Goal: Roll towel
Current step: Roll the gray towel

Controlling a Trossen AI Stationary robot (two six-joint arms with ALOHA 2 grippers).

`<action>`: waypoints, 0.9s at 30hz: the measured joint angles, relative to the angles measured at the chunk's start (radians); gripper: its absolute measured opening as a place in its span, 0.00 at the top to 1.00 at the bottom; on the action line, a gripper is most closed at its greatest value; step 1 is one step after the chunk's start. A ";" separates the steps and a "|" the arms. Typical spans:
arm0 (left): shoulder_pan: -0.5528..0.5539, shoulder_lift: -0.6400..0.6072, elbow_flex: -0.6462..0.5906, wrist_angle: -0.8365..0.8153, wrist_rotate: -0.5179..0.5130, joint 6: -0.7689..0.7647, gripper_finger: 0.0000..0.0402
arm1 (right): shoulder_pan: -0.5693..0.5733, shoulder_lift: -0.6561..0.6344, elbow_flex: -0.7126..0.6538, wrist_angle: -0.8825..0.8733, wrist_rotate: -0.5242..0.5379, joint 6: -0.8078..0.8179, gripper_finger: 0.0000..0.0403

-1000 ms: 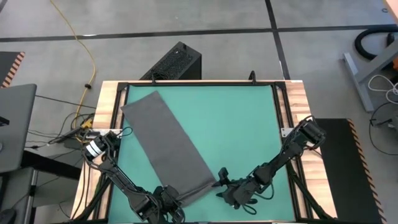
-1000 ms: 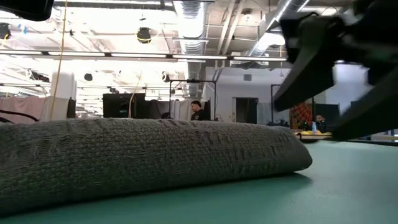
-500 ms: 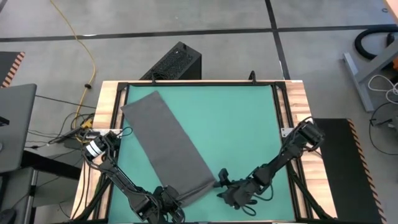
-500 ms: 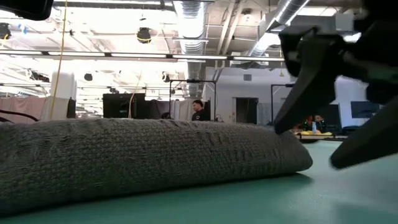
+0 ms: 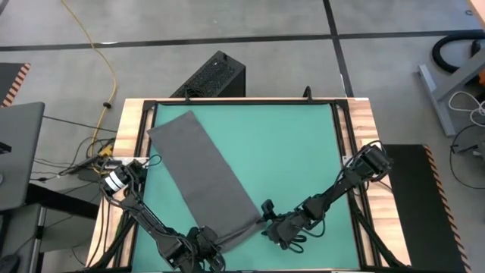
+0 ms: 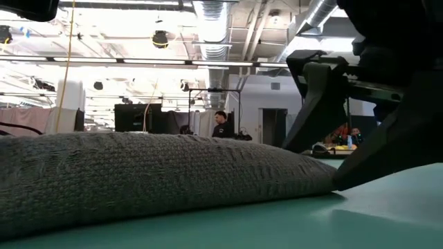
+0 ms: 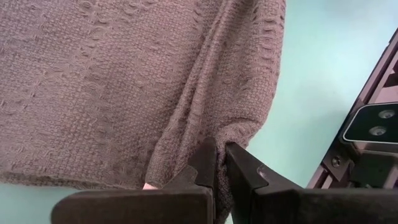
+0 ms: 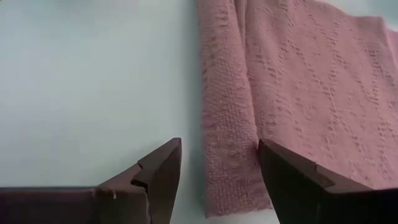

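The towel lies flat and slantwise on the left half of the green mat, running from near the far left corner down to the near edge, where its end is folded over into a thick hem. The left gripper has its fingers pressed together, pinching the near left corner of that fold. The right gripper sits low at the fold's right corner, its fingers spread with the towel's edge lying between them.
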 joint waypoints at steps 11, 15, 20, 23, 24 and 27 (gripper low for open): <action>0.000 0.000 0.000 0.002 -0.015 0.000 1.00 | 0.001 -0.008 0.000 -0.014 0.002 -0.016 0.41; 0.000 0.000 0.000 0.003 -0.014 0.005 1.00 | 0.001 -0.042 0.000 -0.035 0.030 -0.008 0.41; 0.000 0.000 0.000 0.003 -0.014 0.008 1.00 | 0.017 -0.085 0.000 -0.056 0.031 0.015 0.41; 0.000 0.000 0.000 0.003 -0.013 0.008 1.00 | 0.042 -0.084 0.000 -0.056 0.029 0.026 0.41; 0.000 0.000 0.000 0.003 -0.013 0.008 1.00 | 0.052 -0.083 0.000 -0.056 0.024 0.026 0.41; 0.000 0.000 0.000 0.003 -0.013 0.007 1.00 | 0.074 -0.083 0.000 -0.054 0.008 0.029 0.41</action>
